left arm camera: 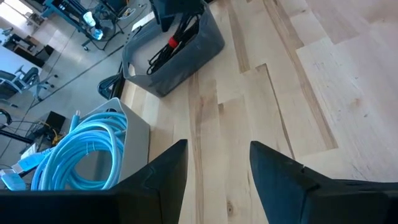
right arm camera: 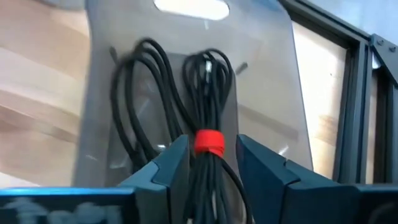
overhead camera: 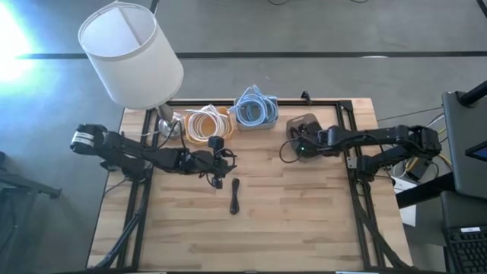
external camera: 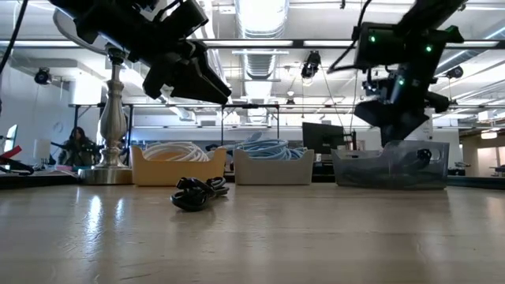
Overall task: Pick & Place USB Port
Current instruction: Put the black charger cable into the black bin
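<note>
Hovering over the dark grey translucent plastic bin [overhead camera: 303, 129], the right gripper [right arm camera: 211, 163] has its fingers apart around a black coiled cable bundle with a red tie [right arm camera: 209, 142], probably to lift it; I cannot tell if they touch it. The left gripper [left arm camera: 217, 163], open and empty, waits left of this bin above the bare wooden table [overhead camera: 297, 213]. A second black cable [overhead camera: 235, 195] lies left of the bin, with free room around it.

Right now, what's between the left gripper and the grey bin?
High view: bare wood between the left gripper and the grey bin. The black cable bundle lies nearer the front, off that line. Left wrist view confirms it.
</note>
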`<state>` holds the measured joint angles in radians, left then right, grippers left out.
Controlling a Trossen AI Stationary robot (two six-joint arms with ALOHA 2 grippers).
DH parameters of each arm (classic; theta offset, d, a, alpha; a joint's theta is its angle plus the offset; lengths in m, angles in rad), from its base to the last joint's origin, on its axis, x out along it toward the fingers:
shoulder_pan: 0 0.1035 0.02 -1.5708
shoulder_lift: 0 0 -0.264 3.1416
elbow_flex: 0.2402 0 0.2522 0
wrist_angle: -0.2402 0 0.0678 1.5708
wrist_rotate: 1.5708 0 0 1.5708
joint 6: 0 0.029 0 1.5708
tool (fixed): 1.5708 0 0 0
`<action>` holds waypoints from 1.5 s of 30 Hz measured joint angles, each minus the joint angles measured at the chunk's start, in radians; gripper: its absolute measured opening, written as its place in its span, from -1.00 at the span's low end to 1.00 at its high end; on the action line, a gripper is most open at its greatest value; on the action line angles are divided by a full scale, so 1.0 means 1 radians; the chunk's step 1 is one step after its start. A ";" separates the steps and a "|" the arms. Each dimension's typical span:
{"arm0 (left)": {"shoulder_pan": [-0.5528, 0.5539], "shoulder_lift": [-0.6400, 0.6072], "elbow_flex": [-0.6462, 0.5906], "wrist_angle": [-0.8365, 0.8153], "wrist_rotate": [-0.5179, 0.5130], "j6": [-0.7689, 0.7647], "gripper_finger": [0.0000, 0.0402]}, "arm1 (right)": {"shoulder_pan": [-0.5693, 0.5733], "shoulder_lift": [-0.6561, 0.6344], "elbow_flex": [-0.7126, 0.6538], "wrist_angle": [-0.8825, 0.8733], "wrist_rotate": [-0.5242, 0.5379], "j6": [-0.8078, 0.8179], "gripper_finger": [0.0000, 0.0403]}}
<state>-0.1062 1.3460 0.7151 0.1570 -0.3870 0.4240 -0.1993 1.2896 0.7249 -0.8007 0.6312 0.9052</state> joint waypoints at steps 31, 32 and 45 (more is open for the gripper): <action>-0.006 0.233 0.054 -0.161 0.505 0.060 -0.12 | 0.066 0.002 0.088 0.212 -0.137 -0.092 -0.43; -0.006 0.247 0.071 -0.193 0.505 0.085 -0.12 | 0.068 0.002 0.083 0.212 -0.141 -0.092 -0.44; -0.007 0.460 0.288 -0.380 0.507 0.283 -0.12 | 0.074 0.002 0.064 0.216 -0.146 -0.093 -0.44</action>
<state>-0.1135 1.8061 1.0031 -0.2233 0.1196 0.7075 -0.1252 1.2919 0.7891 -0.5846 0.4854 0.8124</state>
